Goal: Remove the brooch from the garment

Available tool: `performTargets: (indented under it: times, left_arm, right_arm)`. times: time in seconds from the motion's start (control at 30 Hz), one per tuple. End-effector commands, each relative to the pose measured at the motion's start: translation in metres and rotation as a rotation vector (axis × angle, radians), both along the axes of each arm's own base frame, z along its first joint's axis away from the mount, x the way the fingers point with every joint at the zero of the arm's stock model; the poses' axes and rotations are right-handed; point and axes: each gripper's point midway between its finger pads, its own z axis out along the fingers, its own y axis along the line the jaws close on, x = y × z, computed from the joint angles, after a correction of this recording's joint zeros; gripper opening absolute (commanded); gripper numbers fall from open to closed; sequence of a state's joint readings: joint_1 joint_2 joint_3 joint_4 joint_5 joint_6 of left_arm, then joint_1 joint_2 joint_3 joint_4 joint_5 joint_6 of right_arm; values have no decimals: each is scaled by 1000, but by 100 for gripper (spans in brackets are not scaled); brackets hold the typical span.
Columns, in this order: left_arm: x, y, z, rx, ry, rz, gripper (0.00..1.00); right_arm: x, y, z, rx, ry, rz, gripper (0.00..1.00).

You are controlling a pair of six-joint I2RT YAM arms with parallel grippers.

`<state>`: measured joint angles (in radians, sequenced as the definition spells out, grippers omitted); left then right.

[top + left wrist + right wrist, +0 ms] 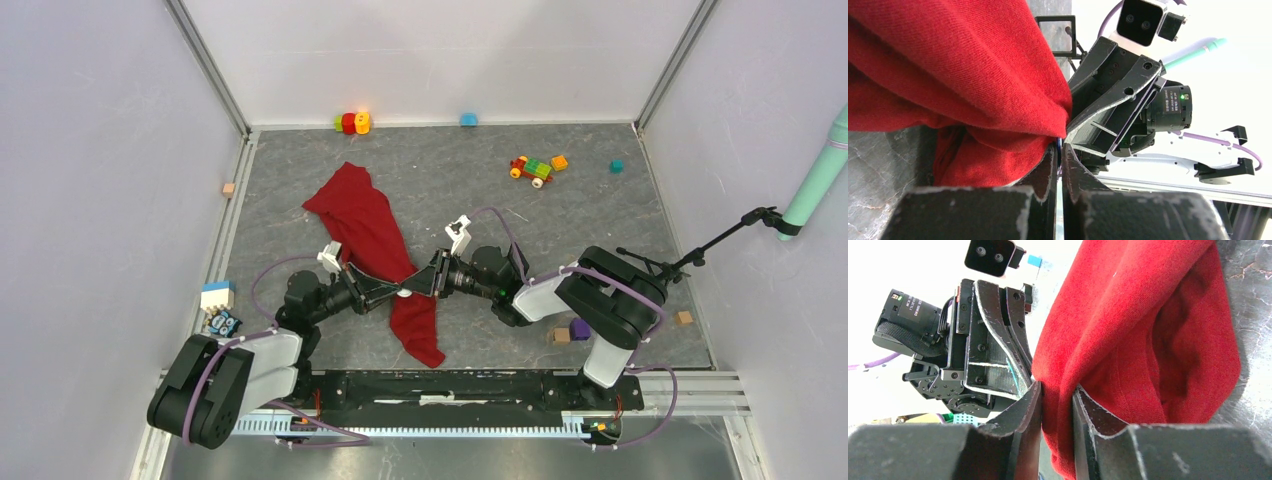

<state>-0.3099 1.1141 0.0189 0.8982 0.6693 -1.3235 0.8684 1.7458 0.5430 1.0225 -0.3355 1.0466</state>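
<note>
A red garment (365, 225) lies on the grey table, lifted where both grippers meet at its middle. My left gripper (400, 292) is shut at the garment's edge (973, 75). In the left wrist view (1060, 150) a thin blue sliver of the brooch (1058, 142) sits between its tips. My right gripper (415, 286) faces it tip to tip. In the right wrist view (1057, 390) it is part open around a fold of the red cloth (1138, 340). The white round part of the brooch shows from above.
A toy brick car (532, 168), stacked coloured blocks (351, 122), a blue block (468, 119) and a teal cube (616, 166) lie at the back. A white-blue block (217, 296) sits at the left and a purple block (579, 328) at the right. A teal cylinder on a stand (820, 175) stands at far right.
</note>
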Motion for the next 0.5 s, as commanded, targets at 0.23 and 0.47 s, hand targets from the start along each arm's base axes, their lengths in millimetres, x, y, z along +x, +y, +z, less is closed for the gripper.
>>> performTargets:
  times: [0.23,0.47]
  left_arm:
    - [8,-4,40,-83,-137,0,2]
    - [11,-3,30,-27,-133,8,2]
  right_arm:
    - [-17,-6,-26,-190,-79,117,31]
    - [-15,-22,-27,-246,-96,129,38]
